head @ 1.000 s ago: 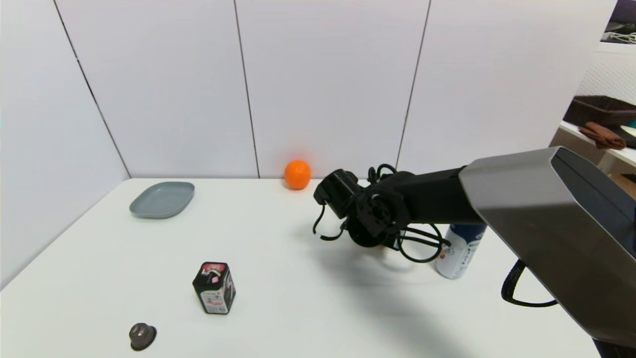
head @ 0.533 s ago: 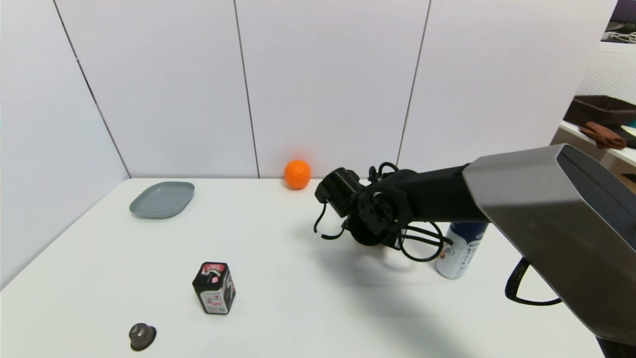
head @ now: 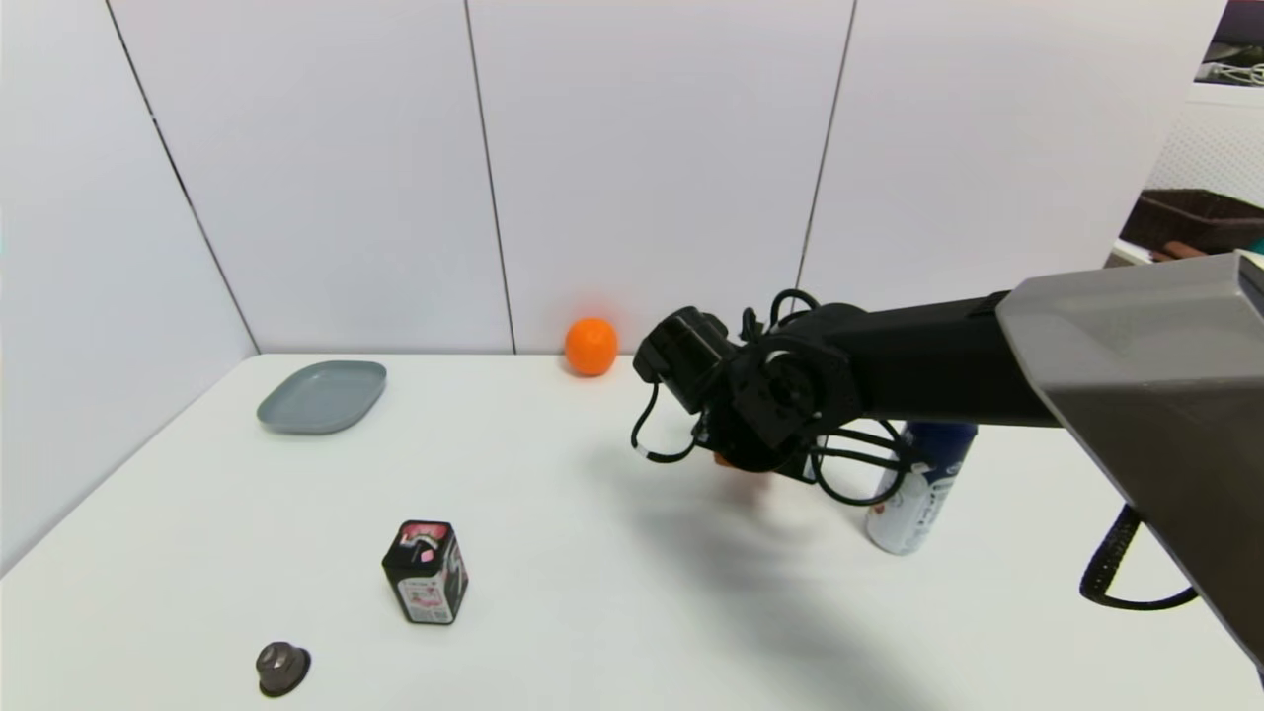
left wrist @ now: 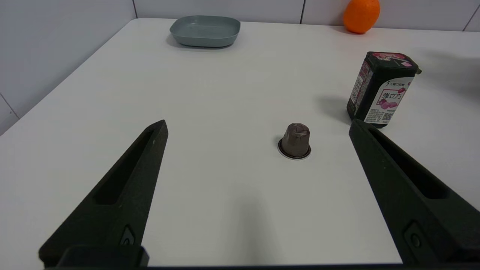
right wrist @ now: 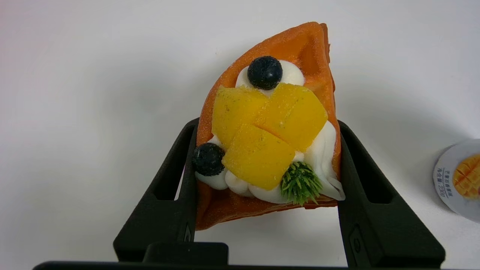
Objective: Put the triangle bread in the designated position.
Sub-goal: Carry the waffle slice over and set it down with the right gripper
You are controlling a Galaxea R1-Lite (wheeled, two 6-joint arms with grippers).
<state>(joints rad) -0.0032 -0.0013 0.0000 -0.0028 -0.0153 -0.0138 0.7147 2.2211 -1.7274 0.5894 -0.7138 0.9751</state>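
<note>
Table [head: 553,612] runs wide and white, with walls along its far and left edges; bare surface lies on all sides of the right gripper [right wrist: 264,165], which hangs above the table's middle-right. That arm reaches in from the right, stretched almost level, wrist bent down. Just beside the gripper on its outer side stands a white and blue bottle [head: 913,494]; the orange [head: 592,346] sits beyond it by the far wall. Well off to the left are a grey dish [head: 323,396], a black carton [head: 426,572] and a small brown capsule [head: 282,667]. The right jaws are closed partway onto the triangle bread [right wrist: 268,127], one finger pressing each long side, pastry clear of the tabletop. The left gripper [left wrist: 258,127] hovers near the capsule, jaws spread wide, holding nothing.
</note>
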